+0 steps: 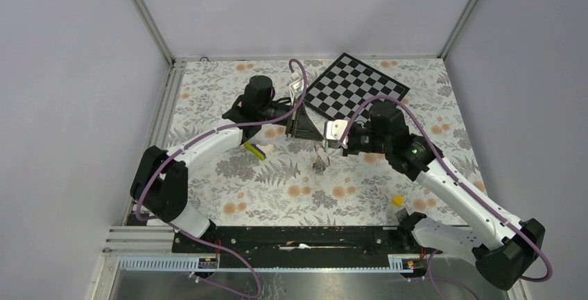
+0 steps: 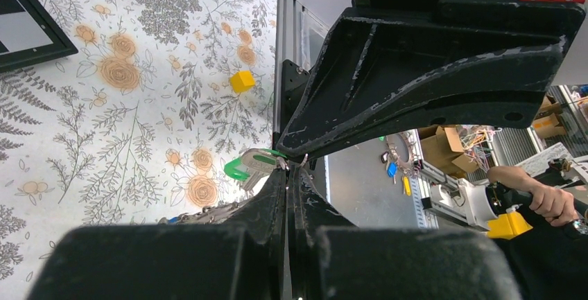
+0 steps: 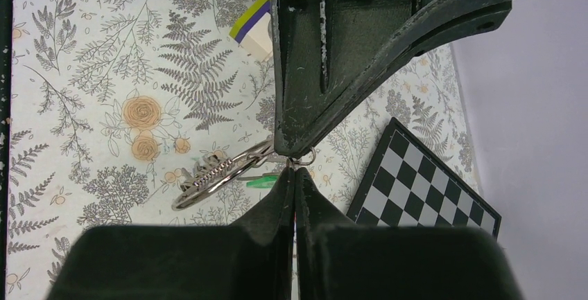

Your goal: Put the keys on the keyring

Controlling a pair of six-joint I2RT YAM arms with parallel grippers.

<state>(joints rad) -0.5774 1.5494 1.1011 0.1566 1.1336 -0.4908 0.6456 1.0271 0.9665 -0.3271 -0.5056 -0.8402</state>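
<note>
Both arms reach in over the flower-patterned desk and meet near its middle, in front of the checkerboard. Left tool: clenched, fingers pressed flat together with no gap. A green key lies just off its tips, silver metal running from the green head right up to where the fingers meet; cannot tell whether that metal is actually pinched. Right tool: also clenched, fingers together. A small silver loop sits right at its tips, touching them; grip on it not confirmed. The keyring extends from those tips out to the left in the right wrist view, tilted, with a short chain lying across it and the green key's head showing just below its near end. From the top camera the keys appear as one small grey bundle directly below the point where the two tools meet; individual keys too small to separate there. Wedge block lies on the desk to the left of the bundle, apart from it. Yellow cube sits beside the right forearm, well apart from the keys
</note>
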